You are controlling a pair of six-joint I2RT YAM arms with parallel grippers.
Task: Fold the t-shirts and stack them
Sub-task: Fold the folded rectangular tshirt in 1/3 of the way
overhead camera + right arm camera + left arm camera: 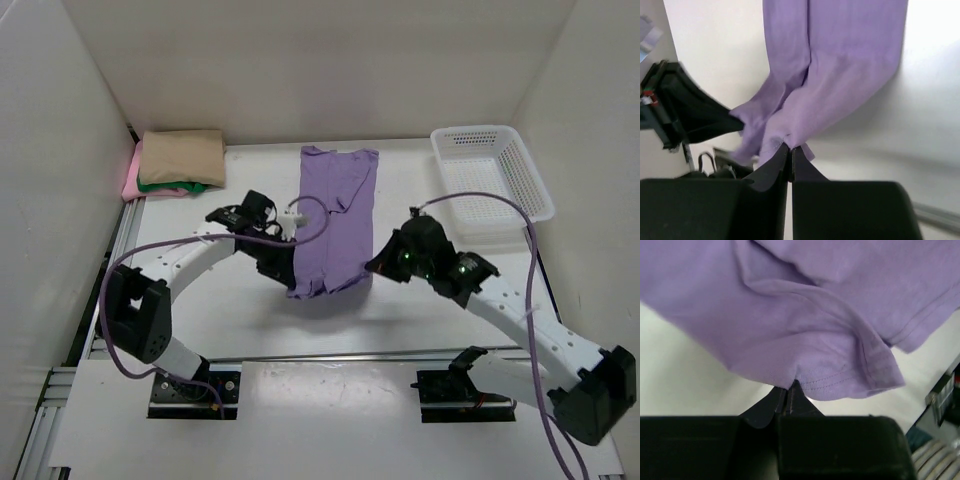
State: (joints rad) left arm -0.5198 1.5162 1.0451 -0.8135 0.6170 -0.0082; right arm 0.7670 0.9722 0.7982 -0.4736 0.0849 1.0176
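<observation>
Where the white table [240,320] sits between pale walls, a lavender t-shirt [335,215] of soft, matte knit lies at the centre, folded lengthwise into a long narrow strip. Its long axis runs from the far side toward the arms, leaning slightly left at the near end. That near end, gently creased and edged with a double-stitched hem, looks raised off the surface, with a shadow beneath it. The left gripper [790,395] has its black jaws pressed together on the hem at the strip's near left corner. The right gripper [791,152] is likewise clamped on the cloth at the near right corner. In the far left corner rests a neat stack of folded shirts: a tan t-shirt [183,155] on top, a dark green t-shirt [175,186] under it, and a pink t-shirt [131,175] lowest. A white plastic mesh basket [495,175], rectangular, stands at the far right.
</observation>
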